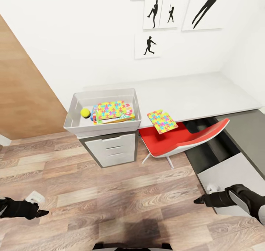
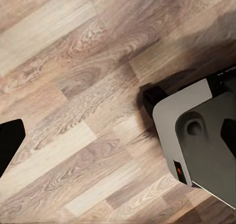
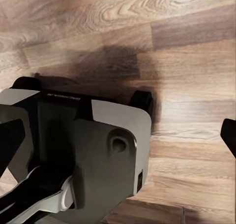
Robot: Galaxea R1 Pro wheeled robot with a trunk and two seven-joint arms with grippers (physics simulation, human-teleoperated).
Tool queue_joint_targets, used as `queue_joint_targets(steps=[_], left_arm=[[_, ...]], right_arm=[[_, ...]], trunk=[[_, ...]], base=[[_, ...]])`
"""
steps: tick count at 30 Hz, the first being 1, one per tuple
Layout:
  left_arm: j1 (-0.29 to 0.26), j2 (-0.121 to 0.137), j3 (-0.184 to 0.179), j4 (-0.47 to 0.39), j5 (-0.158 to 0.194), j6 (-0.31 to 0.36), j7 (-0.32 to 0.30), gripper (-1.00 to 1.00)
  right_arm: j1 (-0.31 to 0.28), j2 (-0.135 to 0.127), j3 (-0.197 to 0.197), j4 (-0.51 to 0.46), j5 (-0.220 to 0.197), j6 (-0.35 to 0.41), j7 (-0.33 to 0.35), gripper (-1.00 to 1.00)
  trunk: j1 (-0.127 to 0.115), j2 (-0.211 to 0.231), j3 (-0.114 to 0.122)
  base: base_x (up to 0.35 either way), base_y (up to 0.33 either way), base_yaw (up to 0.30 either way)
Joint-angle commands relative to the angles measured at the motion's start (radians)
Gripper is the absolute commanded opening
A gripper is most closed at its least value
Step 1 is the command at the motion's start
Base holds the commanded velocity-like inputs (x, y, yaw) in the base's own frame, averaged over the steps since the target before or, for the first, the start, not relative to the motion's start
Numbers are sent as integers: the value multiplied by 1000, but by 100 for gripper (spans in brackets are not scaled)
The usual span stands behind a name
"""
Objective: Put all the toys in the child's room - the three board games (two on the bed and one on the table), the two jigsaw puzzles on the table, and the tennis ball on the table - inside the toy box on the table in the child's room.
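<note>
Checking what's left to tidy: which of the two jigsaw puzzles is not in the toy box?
The jigsaw puzzle lying at the desk's front edge above the red chair. The other jigsaw puzzle already rests inside the toy box, beside the tennis ball.

**A:** anyone able to read any text here? labels, brands, numbers?

**B:** nope, nothing legible. There's a faint pale strip of lettering on the dark top of the robot base (image 3: pixel 64 95) in the right wrist view, way too small and blurry to make out. The wall pictures (image 1: pixel 148 45) are plain silhouettes.
</note>
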Motion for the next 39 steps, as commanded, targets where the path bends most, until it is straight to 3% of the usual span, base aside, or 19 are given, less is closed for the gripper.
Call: queue_joint_targets(steps=[1,4,5,13,14,17,19,25,31,39], left_arm=[[10,-12,7,0,-8,3,24,100],[41,-48,8,2,-6,1,97,100],[63,-70,9,3,-5,-1,141,100],[123,-130,16,5,-2,-6,293,100],[130,-146,18,7,-1,-6,326,100],[138,-163,21,8,5,-7,357,100],[151,-188,35,9,26,-9,401,100],[171,-232,62,10,102,-12,485,100],[189,-267,71,8,170,-13,560,100],[199,-286,83,2,229,-15,645,100]], right_arm=[[4,13,4,5,-6,-1,-17,100],[21,53,3,17,-8,-23,-72,100],[35,77,3,21,-10,-41,-113,100],[89,160,0,28,-18,-102,-284,100],[99,183,0,29,-20,-116,-319,100],[111,206,-1,30,-23,-133,-351,100],[129,238,-2,30,-26,-166,-398,100],[158,295,-4,30,-29,-251,-477,100],[185,335,-5,31,-30,-353,-519,100],[212,353,-6,31,-30,-453,-533,100]], trunk=[[1,-2,0],[1,-2,5],[1,-2,7],[1,-2,20],[1,-2,22],[1,-2,27],[1,-2,30],[1,-2,40],[1,-2,50],[1,-2,63]], base=[[0,0,0],[0,0,0],[0,0,0],[0,0,0],[0,0,0],[0,0,0],[0,0,0],[0,0,0],[0,0,0],[0,0,19]])
